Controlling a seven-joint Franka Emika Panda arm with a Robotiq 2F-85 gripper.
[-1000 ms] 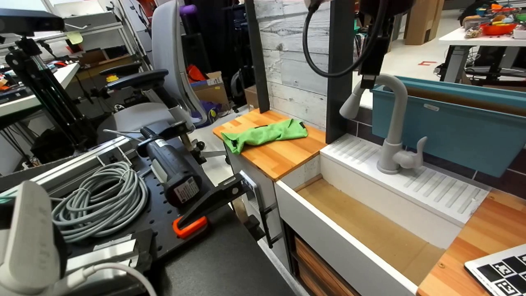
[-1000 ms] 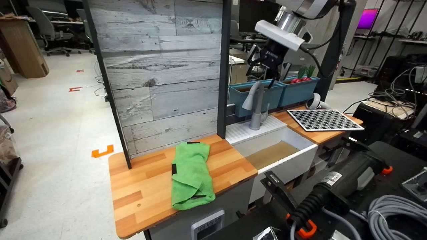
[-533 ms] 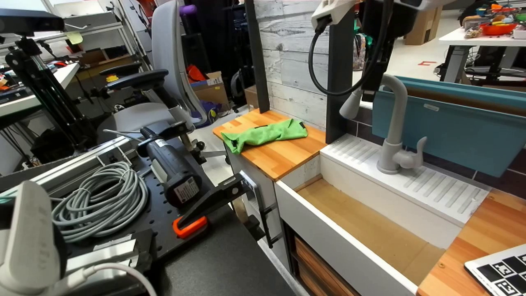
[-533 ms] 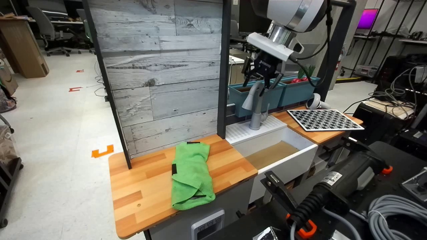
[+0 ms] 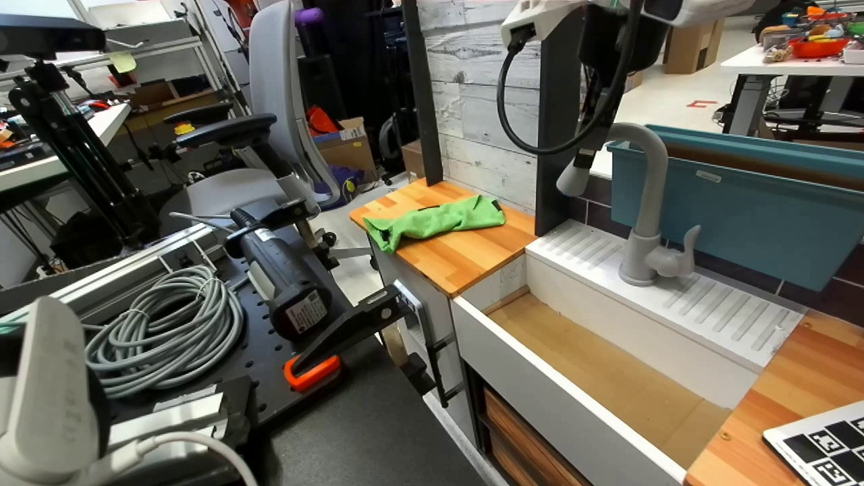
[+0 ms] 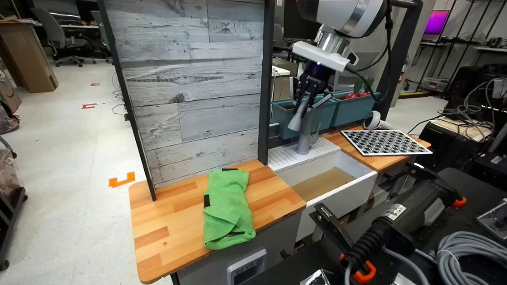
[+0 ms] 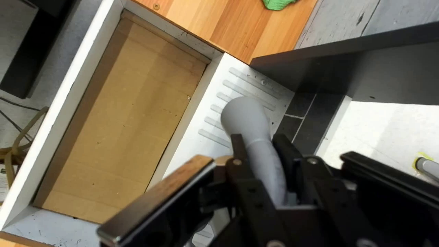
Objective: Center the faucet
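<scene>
The matte grey faucet (image 5: 649, 202) stands upright on the white ribbed ledge behind the sink, in both exterior views. Its hooked spout (image 7: 245, 116) is turned toward the dark post, off to one side of the basin. My gripper (image 7: 259, 139) has come down over the spout from above. A finger (image 7: 238, 147) lies along each side of the spout's neck, and the jaws are closed round it just behind the flared head. In an exterior view the gripper (image 6: 302, 110) hides the top of the arch. The side lever (image 5: 690, 250) is free of the gripper.
The sink (image 5: 567, 398) has a brown cardboard floor. A dark post (image 5: 559, 128) stands close beside the spout head. Teal planters (image 6: 348, 113) sit right behind the faucet. A green cloth (image 6: 229, 209) and a checkered board (image 6: 386, 142) lie on the wooden counters.
The open gripper has lowered onto the arched spout, and its fingers have closed round the neck. The spout has barely shifted; the faucet's base is in the same place.
</scene>
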